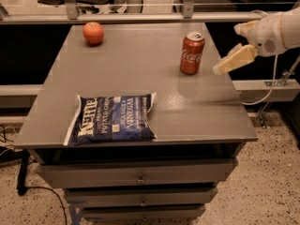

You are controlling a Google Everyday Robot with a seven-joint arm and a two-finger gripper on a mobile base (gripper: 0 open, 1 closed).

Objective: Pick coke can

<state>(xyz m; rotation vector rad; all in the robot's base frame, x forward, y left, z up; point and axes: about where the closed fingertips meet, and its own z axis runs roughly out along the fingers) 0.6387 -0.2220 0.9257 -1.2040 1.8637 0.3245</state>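
Observation:
The coke can [191, 53] is a red can with white script and a silver top. It stands upright on the grey table [136, 78], near the far right edge. My gripper [233, 60] comes in from the right on a white arm, with its cream-coloured fingers pointing down and left. It hangs over the table's right edge, a short way right of the can and apart from it. It holds nothing that I can see.
A red-orange apple [93, 33] sits at the far left of the table. A blue Kettle chips bag [113, 118] lies flat near the front left. Drawers are below the tabletop. A metal rail runs behind the table.

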